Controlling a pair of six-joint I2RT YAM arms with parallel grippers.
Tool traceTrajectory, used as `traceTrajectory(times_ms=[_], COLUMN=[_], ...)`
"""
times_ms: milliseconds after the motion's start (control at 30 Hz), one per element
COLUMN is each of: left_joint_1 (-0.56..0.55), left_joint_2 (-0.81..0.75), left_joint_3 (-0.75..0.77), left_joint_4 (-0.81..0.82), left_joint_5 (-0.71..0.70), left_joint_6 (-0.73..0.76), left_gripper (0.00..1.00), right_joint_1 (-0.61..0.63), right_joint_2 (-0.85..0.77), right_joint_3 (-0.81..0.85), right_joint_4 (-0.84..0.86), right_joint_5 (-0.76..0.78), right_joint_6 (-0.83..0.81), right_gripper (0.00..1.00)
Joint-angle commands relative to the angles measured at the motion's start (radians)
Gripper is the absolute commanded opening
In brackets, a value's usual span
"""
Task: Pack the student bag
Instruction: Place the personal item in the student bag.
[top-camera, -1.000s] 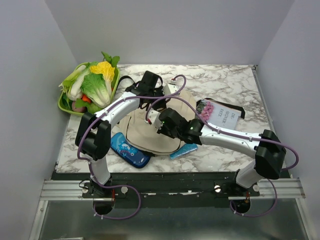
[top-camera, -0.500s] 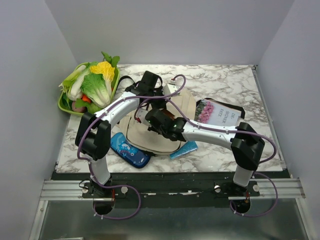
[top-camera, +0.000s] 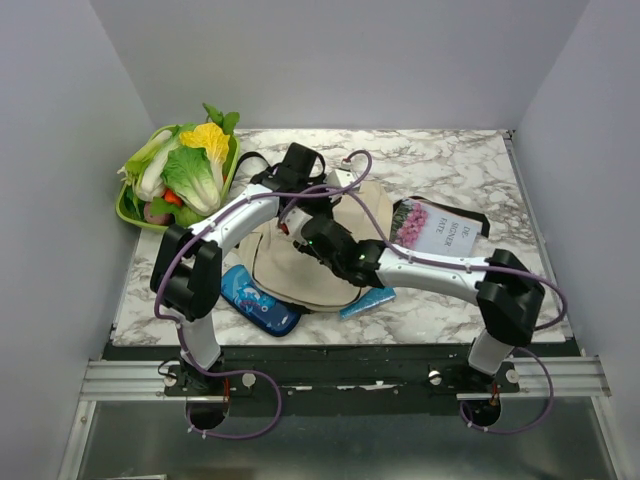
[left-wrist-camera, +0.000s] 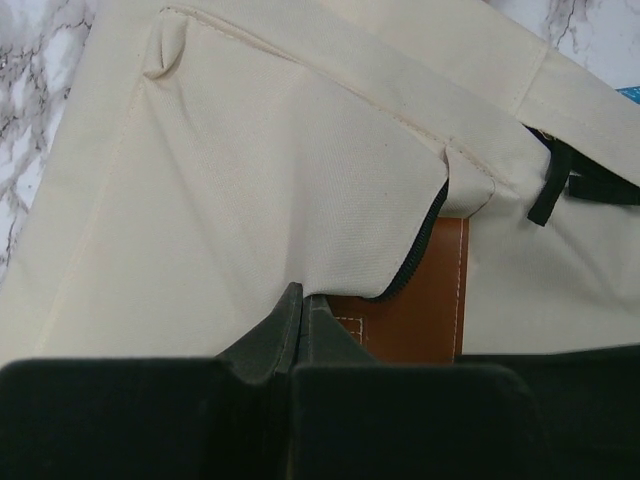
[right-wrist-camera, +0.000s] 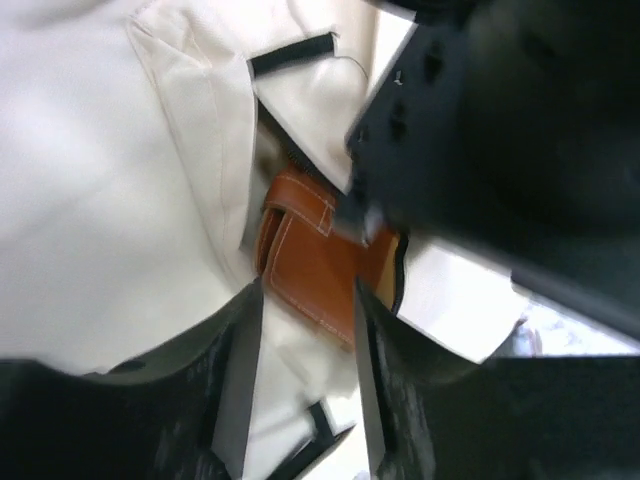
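Observation:
The beige student bag (top-camera: 290, 270) lies at mid-table. My left gripper (top-camera: 300, 197) is shut on the edge of its cloth flap (left-wrist-camera: 250, 170) and holds it up by the black zipper trim (left-wrist-camera: 420, 250). In the left wrist view the closed fingertips (left-wrist-camera: 302, 300) pinch the cloth. A brown leather case (left-wrist-camera: 420, 310) lies under the flap in the bag's mouth. My right gripper (top-camera: 312, 237) hovers over that opening, open. In the right wrist view the brown case (right-wrist-camera: 300, 255) sits just beyond the parted fingers of that gripper (right-wrist-camera: 305, 340), apart from both of them.
A green tray (top-camera: 125, 215) of toy vegetables stands at the back left. A dark-blue patterned pencil case (top-camera: 255, 300) lies at the bag's near-left edge, a light-blue flat item (top-camera: 368, 300) at its near-right. A flowered booklet (top-camera: 435, 228) lies to the right.
My right arm reached left over the bag's opening and its jaws went from shut to open. The left gripper has kept its hold on the flap.

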Motion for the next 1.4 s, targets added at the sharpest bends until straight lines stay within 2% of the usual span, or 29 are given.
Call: traceTrajectory(times_ms=[0,33,67,367,500,700,833,1000,1200,1367], left_joint_1=[-0.015,-0.015,-0.015,-0.015,-0.015,-0.015,-0.015,-0.013,-0.012,-0.01], left_joint_2=[-0.014,-0.011,-0.011,-0.011,-0.014,-0.023,-0.026,-0.032,-0.031,-0.029], left_joint_3=[-0.014,-0.014,-0.012,-0.007,-0.006,-0.01,-0.014,-0.02,-0.032,-0.032], left_joint_4=[0.012,0.014,0.014,0.023,0.026,0.028,0.025,0.019,0.028,0.036], left_joint_5=[0.037,0.037,0.038,0.03,0.029,0.035,0.037,0.029,0.021,0.026], left_joint_6=[-0.009,-0.009,-0.009,-0.018,-0.021,-0.02,-0.018,-0.011,-0.006,-0.02], left_gripper=[0.0,0.0,0.0,0.0,0.0,0.0,0.0,0.0,0.0,0.0], right_joint_1=[-0.004,-0.003,-0.003,-0.004,-0.004,-0.036,-0.061,-0.084,-0.125,-0.132], right_joint_2=[-0.168,-0.186,-0.202,-0.288,-0.283,-0.231,-0.168,-0.134,-0.287,-0.305], right_joint_3=[-0.087,-0.133,-0.161,-0.361,-0.426,-0.431,-0.419,-0.408,-0.512,-0.543], right_joint_4=[0.099,0.108,0.124,0.297,0.392,0.467,0.539,0.547,0.565,0.572], right_joint_5=[-0.091,-0.096,-0.099,-0.125,-0.086,0.025,0.039,0.07,-0.008,-0.112], right_joint_6=[0.151,0.163,0.183,0.28,0.37,0.516,0.536,0.624,0.724,0.751], right_gripper=[0.36,0.13,0.01,0.01,0.01,0.01,0.01,0.01,0.01,0.01])
